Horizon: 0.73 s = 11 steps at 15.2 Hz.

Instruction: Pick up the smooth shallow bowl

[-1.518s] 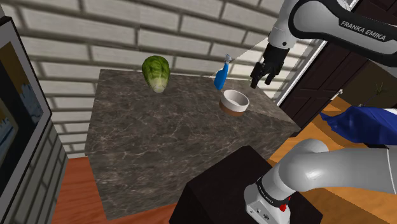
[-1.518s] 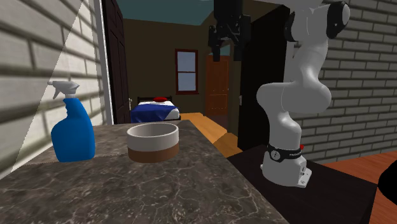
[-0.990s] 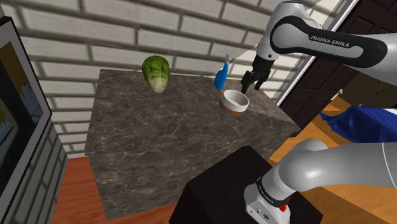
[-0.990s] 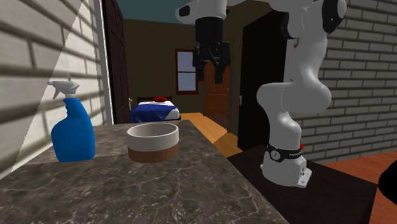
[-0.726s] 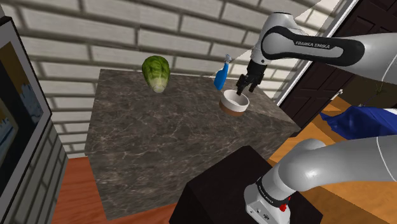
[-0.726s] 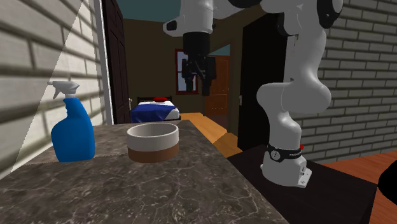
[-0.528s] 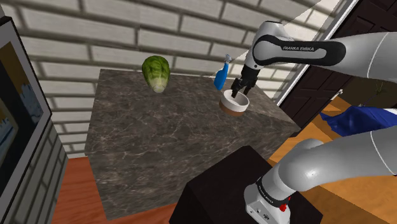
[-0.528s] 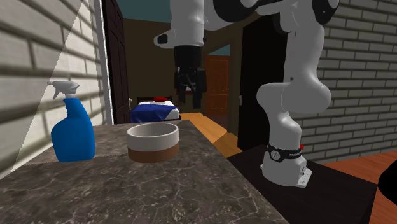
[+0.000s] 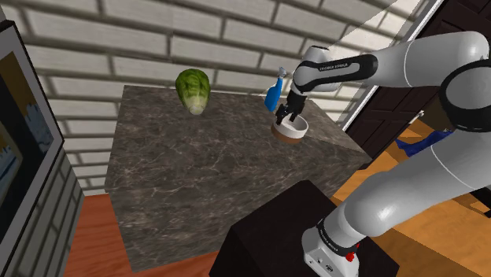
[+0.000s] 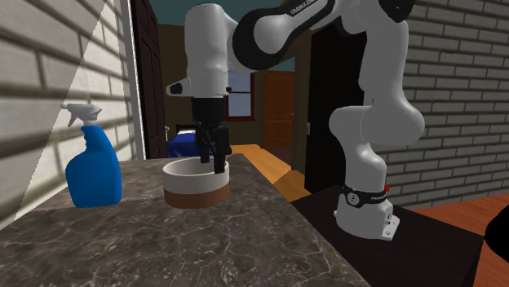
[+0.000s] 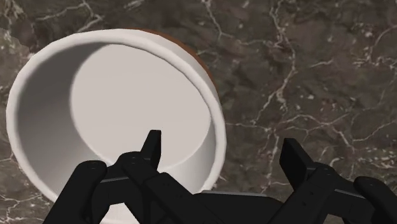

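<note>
The bowl point(image 9: 290, 128) is white with a brown base and stands near the far right corner of the dark marble counter point(image 9: 197, 173). In the second exterior view the bowl point(image 10: 196, 184) sits just right of a spray bottle. My black gripper point(image 9: 285, 116) points down and has come down onto the bowl's rim point(image 10: 212, 160). In the wrist view the gripper point(image 11: 222, 143) is open and straddles the bowl's wall point(image 11: 213, 121): one finger point(image 11: 151, 145) is inside the bowl point(image 11: 114, 108), the other finger point(image 11: 294, 159) is outside over the counter. Neither finger presses the wall.
A blue spray bottle point(image 9: 272, 94) stands right behind the bowl, close to the brick wall point(image 9: 157, 31); its other sighting is the spray bottle point(image 10: 91, 167). A green cabbage point(image 9: 193, 89) lies at the counter's back. The counter's edge runs just right of the bowl. My dark stand point(image 9: 275, 236) is below.
The arm swung from high at the shoulder view's right down and left to the bowl. The gripper stayed open and now has one finger inside the bowl.
</note>
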Tool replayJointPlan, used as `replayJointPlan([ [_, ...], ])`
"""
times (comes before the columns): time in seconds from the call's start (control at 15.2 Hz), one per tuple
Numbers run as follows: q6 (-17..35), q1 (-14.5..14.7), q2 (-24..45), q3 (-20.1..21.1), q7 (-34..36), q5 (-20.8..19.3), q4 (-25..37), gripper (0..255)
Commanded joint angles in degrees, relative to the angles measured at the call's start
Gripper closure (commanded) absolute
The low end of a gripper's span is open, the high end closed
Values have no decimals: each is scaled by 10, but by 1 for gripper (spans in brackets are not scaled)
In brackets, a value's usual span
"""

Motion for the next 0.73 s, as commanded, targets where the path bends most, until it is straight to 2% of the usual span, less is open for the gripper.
replayJointPlan([
  [0.0,20,2,18,-3,-6,7,0,0],
  [0.4,73,2,49,-6,-13,15,-24,0],
  [0.53,73,2,49,-6,-13,15,-24,0],
  [0.59,73,2,49,-6,-13,15,-24,255],
  [0.66,73,2,48,-6,-13,15,-24,255],
])
